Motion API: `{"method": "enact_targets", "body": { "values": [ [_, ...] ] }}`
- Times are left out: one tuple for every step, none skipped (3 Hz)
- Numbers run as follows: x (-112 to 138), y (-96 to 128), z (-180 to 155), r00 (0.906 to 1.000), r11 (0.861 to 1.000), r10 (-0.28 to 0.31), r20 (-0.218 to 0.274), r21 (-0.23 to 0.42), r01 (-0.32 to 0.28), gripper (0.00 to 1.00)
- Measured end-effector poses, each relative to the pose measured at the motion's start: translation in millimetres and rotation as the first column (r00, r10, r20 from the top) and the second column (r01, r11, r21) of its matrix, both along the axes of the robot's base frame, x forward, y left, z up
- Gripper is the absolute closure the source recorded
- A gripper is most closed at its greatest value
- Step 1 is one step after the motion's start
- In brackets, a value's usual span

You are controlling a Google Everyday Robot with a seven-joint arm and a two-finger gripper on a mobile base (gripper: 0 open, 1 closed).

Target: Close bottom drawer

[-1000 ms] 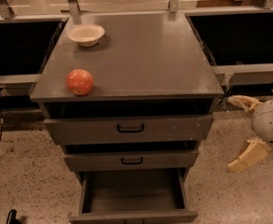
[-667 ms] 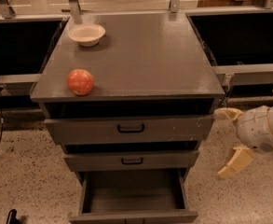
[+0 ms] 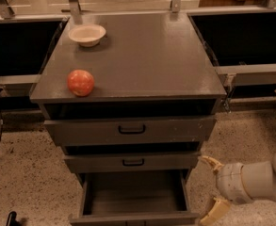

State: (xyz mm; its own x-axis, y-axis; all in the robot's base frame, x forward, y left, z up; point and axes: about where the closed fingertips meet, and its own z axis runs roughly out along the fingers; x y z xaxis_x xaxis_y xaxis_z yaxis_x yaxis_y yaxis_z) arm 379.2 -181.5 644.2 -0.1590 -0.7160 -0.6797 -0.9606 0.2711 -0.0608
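Camera view: hand [image 3: 207, 187] beside bottom drawer [image 3: 133, 195]

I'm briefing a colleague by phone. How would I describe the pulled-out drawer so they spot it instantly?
Find the grey cabinet at centre. Of its three stacked drawers, it is the bottom drawer, just left of the gripper at lower right. Only it stands pulled far out, its box showing from above.

Cabinet top [image 3: 147, 55]: bowl [image 3: 86, 34] at 10 o'clock, near back-L corner. Fruit [image 3: 80, 82] at 8 o'clock by front edge, well apart from bowl. Under top, 3 drawers stacked: top drawer [image 3: 130, 131], mid drawer [image 3: 133, 162] below it, bottom drawer [image 3: 133, 199] lowest, pulled out twd camera. Gripper [image 3: 212, 188] at 3 o'clock of bottom drawer, just beside its R side, over floor [image 3: 29, 182].
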Motion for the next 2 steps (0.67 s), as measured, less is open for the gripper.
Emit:
{"method": "enact_targets", "body": {
  "values": [
    [-4,2,-14,1.0,1.0,0.002,0.004,0.0,-0.002,0.0],
    [-2,8,-29,0.9995,1.0,0.021,-0.024,-0.02,-0.021,0.0]
  ]
}}
